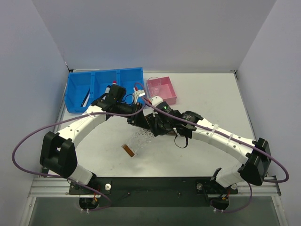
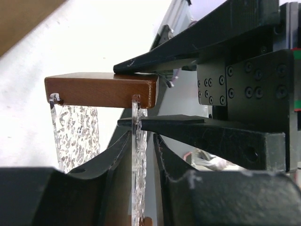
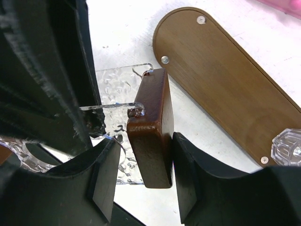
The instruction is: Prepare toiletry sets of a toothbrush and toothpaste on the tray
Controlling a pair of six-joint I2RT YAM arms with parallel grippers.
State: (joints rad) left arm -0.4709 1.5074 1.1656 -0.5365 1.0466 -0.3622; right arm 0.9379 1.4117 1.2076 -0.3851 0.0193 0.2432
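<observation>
Squarely — wooden block (image 3: pixel 153 127) between right jaws

Bright, even light, soft shadows (near foreground blurry in wrist views)

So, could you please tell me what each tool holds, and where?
The right tool clamps the brown wooden block of the clear textured piece, across its faces near one end. The left tool only straddles its clear wall, jaws apart.

Dark brown tray (image 3: pixel 225 84) is showing pale dots. Reddish-brown block (image 3: pixel 153 122) is carrying clear dimpled panels (image 3: pixel 117 89). Blue bin (image 1: pixel 103 87) is sitting at eleven o'clock, pink box (image 1: pixel 162 89) at twelve.
</observation>
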